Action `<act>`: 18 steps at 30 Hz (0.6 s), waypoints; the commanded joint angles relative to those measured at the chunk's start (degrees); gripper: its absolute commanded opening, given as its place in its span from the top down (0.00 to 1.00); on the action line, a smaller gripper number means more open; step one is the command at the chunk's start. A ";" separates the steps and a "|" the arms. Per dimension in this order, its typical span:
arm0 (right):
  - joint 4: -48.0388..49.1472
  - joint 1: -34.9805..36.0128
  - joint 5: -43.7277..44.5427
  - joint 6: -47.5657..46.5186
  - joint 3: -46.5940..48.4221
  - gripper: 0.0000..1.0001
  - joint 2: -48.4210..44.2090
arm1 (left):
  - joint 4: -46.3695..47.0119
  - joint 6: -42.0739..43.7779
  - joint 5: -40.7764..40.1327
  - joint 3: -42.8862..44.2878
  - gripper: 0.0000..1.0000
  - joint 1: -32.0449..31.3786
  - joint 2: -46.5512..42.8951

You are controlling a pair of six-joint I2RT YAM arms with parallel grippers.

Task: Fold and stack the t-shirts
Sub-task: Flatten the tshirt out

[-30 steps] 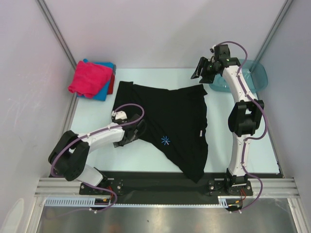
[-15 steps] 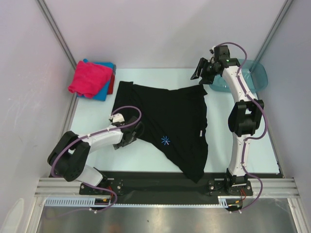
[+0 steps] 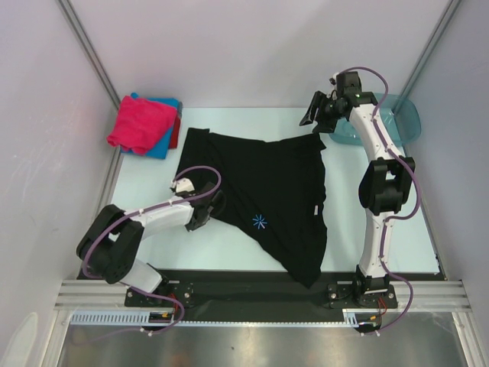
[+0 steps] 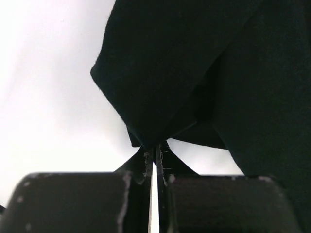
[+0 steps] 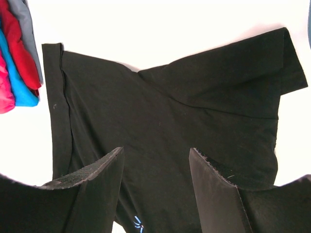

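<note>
Since a second ago the left end effector (image 4: 154, 154) has dipped slightly lower and closed on the left edge of the black shirt (image 3: 279, 176); the right end effector (image 3: 315, 115) has not shifted. Left is clenched on a fold of black cloth, its fingers pinched almost together in the wrist view. Right hangs released above the far right sleeve. The shirt lies spread mid-counter (image 3: 229, 248), rumpled.

To do this well, I judge: keep the pinch low, pull the edge taut and straight, and let right take the far sleeve before folding.

Count — one black shirt; one pile (image 3: 145, 126) far left showing pink, blue, red and grey, so four folded; one basin (image 3: 405, 115) far right.
</note>
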 commanded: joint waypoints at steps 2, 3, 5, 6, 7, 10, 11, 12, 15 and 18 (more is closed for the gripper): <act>1.34 0.24 -0.74 -0.20 -0.75 0.38 -2.15 | -5.69 0.61 1.15 -0.12 1.00 0.22 -0.78; 1.34 0.24 -0.66 -0.29 -0.92 0.38 -2.15 | -6.48 0.88 0.97 0.75 1.00 0.13 -1.66; 1.34 0.24 -0.66 -0.38 -1.19 0.38 -2.15 | -9.12 1.49 0.36 1.72 1.00 -0.39 -3.85; 1.34 0.24 -0.66 -0.38 -1.19 0.38 -2.06 | -10.17 1.67 0.27 3.03 1.00 -0.57 -6.39; 1.34 0.24 -0.66 -0.29 -1.27 0.38 -1.97 | -12.53 2.28 0.09 3.74 1.00 -1.35 -7.98; 1.43 0.33 -0.74 -0.46 -1.19 0.38 -1.71 | -17.62 2.73 0.35 6.91 1.00 -2.06 -13.87; 1.43 0.42 -0.92 -0.29 -1.27 0.38 -1.62 | -18.61 3.08 0.53 7.52 1.00 -2.67 -15.19; 1.43 0.42 -0.92 -0.38 -1.27 0.38 -1.53 | -19.40 3.43 1.49 8.75 0.99 -2.77 -16.77; 1.51 0.51 -1.18 -0.29 -1.36 0.38 -1.27 | -23.27 2.99 3.77 10.60 1.00 -2.86 -21.52; 1.60 0.51 -1.45 -0.20 -1.62 0.38 -1.09 | -25.99 3.43 6.76 11.83 1.00 -3.21 -24.78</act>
